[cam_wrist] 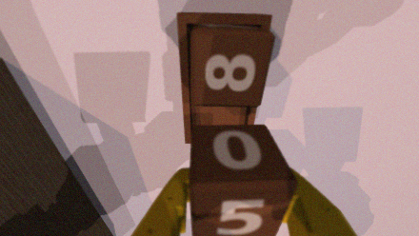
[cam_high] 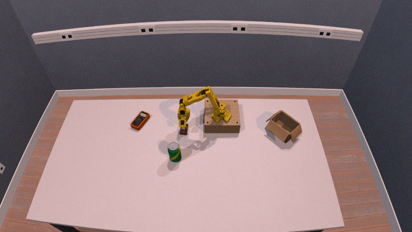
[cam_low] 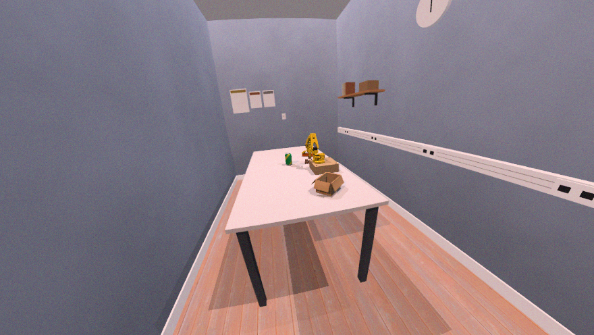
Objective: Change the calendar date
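Landmark: wooden block (cam_high: 230, 126) under the arm's foot, on the white bench (cam_high: 115, 187).

Far left of block: orange meter (cam_high: 139, 119). Nearer, just left of block: claw (cam_high: 183, 129), pointed down and closed on a brown cube (cam_wrist: 238, 167), faces 0 and 5 seen. Beyond the held cube, the tray (cam_wrist: 185, 71) is seen with a second cube (cam_wrist: 230, 67), 8 up, seated in it. In front-left of block: green can (cam_high: 174, 152). Well right of block: open cardboard box (cam_high: 284, 126).
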